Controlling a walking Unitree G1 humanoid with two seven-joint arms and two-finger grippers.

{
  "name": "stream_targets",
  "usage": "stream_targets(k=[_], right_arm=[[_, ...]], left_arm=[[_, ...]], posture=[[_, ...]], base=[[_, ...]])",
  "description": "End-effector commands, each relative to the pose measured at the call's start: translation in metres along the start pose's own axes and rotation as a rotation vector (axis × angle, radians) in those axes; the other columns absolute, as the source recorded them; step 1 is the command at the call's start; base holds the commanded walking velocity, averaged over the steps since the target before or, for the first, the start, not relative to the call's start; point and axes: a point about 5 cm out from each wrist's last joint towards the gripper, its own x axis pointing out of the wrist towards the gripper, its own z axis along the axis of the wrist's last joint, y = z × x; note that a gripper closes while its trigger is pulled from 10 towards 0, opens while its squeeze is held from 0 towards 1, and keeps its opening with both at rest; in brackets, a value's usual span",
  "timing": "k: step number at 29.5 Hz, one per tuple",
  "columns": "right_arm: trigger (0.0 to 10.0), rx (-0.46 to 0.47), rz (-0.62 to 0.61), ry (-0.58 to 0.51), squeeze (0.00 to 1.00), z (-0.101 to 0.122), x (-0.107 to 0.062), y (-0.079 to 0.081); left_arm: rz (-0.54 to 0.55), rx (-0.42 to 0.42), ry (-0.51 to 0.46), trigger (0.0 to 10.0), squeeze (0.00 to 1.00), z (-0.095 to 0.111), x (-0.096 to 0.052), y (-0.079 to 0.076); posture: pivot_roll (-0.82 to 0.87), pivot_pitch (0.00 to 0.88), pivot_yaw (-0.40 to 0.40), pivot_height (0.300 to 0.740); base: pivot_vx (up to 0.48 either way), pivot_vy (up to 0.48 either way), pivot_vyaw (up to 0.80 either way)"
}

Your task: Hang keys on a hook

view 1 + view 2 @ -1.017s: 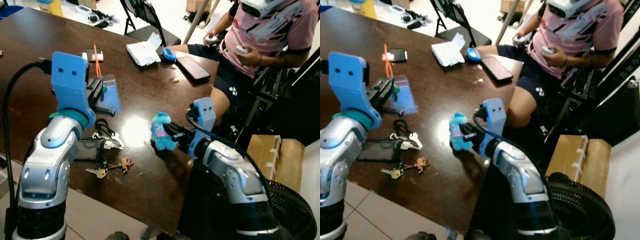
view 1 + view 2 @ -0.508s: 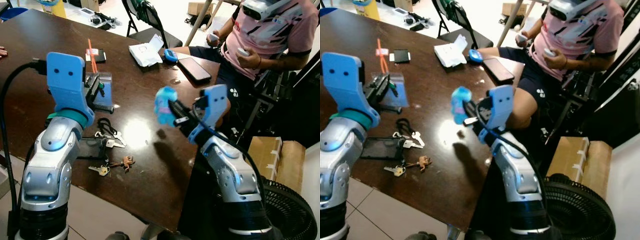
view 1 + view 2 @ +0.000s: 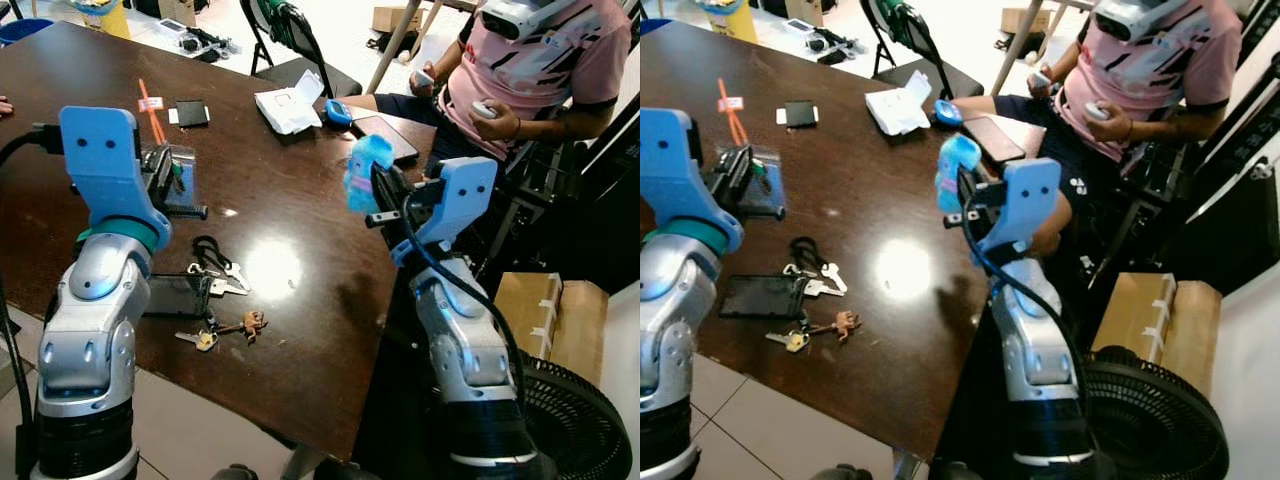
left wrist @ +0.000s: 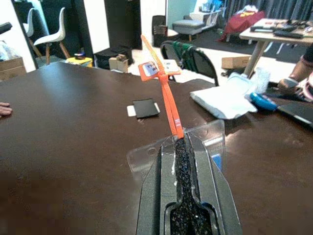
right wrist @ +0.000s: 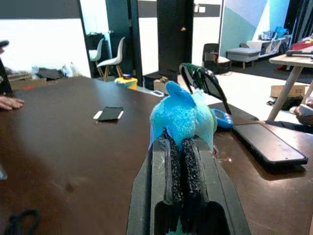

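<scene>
Left eye view: the right gripper [image 3: 372, 192] holds a blue plush [image 3: 364, 172] raised above the table [image 3: 300, 300]; keys [image 3: 215, 275] lie flat on the table near the left arm, untouched.

Left wrist view: the left gripper [image 4: 188, 161] is pressed closed, holding a clear plastic bag with an orange strap.

Right wrist view: fingers [image 5: 172, 161] pinch the plush low (a soft hold). It could slip free and drop; no hook visible, so the keys risk being left behind.

- Left arm [image 3: 88, 330]: silver shell, teal ring, blue wrist block with 2 dark holes, black cable.
- Right arm [image 3: 463, 340]: silver, the same blue block, black cable.
- Fingers [image 5: 173, 166]: black, rough pads.
</scene>
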Motion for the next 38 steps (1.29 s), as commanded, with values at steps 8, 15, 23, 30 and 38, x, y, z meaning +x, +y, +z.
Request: stream_targets(k=[8, 15, 23, 30, 38], right_arm=[[10.0, -0.045, 0.001, 0.014, 0.00, -0.0067, 0.0022, 0.0032], [10.0, -0.021, 0.010, -0.005, 0.00, -0.0066, 0.0037, 0.0039], [10.0, -0.029, 0.016, -0.015, 0.00, -0.0083, 0.0048, 0.0051], [10.0, -0.011, 0.000, -0.028, 0.00, -0.0069, 0.0055, 0.0041], [10.0, -0.006, -0.008, -0.034, 0.00, -0.0074, 0.0057, 0.0028]], left_arm=[[-0.031, 0.022, 0.014, 10.0, 0.00, -0.0078, -0.0019, -0.0019], [-0.061, 0.043, 0.013, 10.0, 0.00, -0.0097, -0.0017, -0.0047], [-0.075, 0.047, 0.015, 10.0, 0.00, -0.0113, -0.0026, -0.0067], [-0.073, 0.044, 0.015, 10.0, 0.00, -0.0116, -0.0028, -0.0068], [-0.072, 0.046, 0.015, 10.0, 0.00, -0.0121, -0.0031, -0.0066]], posture=[[0.14, 0.000, 0.036, 0.740], [0.14, 0.000, 0.035, 0.740], [0.14, 0.000, 0.033, 0.740], [0.14, 0.000, 0.031, 0.740], [0.14, 0.000, 0.031, 0.740]], base=[[0.000, 0.000, 0.00], [0.000, 0.000, 0.00], [-0.216, 0.000, 0.00], [-0.300, 0.000, 0.00], [-0.307, 0.000, 0.00]])
